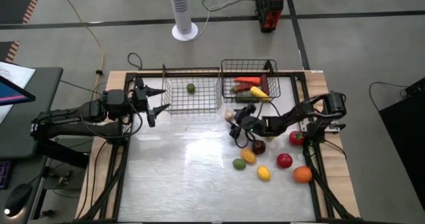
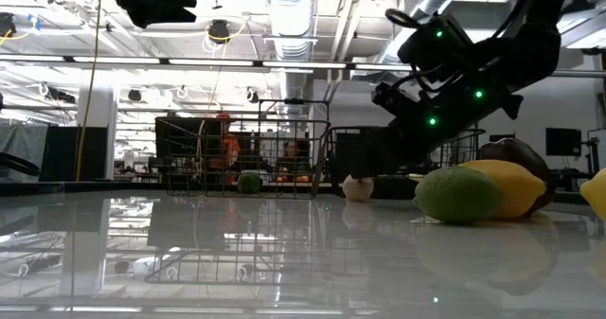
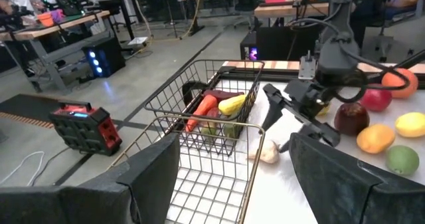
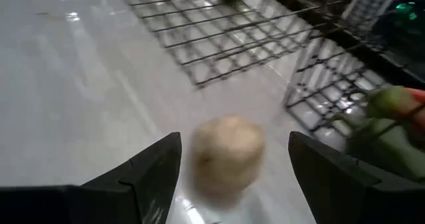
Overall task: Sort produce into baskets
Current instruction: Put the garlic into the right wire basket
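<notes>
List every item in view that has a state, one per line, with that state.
Left gripper: open, empty, beside the silver basket.
Right gripper: open, around nothing, pointed at the garlic.
Garlic: on the table, loose.
Silver basket: upright, holds one green ball.
Dark basket: upright, holds several long vegetables.

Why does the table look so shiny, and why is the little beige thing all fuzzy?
High view: lamp glare whitens the table. Low view: it mirrors the basket. Right wrist view: the beige piece is blurred between the open right pincer.
</notes>
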`<state>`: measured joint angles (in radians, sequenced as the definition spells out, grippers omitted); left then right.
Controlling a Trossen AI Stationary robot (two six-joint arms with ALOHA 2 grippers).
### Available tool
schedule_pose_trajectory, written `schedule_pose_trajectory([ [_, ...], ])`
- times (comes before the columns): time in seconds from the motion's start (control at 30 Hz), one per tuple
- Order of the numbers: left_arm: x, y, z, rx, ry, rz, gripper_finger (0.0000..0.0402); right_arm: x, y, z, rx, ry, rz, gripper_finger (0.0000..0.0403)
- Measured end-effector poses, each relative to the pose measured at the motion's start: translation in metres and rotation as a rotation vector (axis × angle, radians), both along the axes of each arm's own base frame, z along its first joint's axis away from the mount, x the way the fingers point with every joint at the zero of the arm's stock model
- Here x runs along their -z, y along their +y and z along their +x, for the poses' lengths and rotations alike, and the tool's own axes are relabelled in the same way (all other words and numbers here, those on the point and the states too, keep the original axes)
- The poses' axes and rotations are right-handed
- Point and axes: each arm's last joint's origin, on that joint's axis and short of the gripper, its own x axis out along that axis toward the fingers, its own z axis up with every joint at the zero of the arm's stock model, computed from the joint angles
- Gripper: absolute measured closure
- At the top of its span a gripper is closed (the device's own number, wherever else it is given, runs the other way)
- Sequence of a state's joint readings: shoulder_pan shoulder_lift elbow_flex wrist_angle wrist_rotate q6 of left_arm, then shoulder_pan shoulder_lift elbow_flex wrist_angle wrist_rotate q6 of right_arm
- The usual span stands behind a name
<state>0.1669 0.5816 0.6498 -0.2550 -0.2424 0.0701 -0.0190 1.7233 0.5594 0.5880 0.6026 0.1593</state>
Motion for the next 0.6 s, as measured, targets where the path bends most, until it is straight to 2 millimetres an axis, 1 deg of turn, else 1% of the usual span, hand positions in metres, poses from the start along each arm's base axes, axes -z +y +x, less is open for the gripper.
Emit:
schedule_pose_trajectory([
  [0.17,0.000,0.000,0.000,0.000,-0.002,0.000,0.0129,-0.003,-0.007,0.003,-0.047,-0.043,0.035,0.0099],
  [0.43,0.000,0.000,0.000,0.001,-0.001,0.003,0.0129,-0.009,-0.006,0.010,-0.060,-0.046,0.013,0.0099],
  [0.53,0.000,0.000,0.000,0.000,-0.001,0.003,0.0129,-0.003,-0.008,0.016,-0.068,-0.012,-0.008,0.0099],
  [0.6,0.000,0.000,0.000,0.000,-0.002,0.000,0.0129,0.005,-0.009,0.022,-0.073,0.024,-0.014,0.0099],
])
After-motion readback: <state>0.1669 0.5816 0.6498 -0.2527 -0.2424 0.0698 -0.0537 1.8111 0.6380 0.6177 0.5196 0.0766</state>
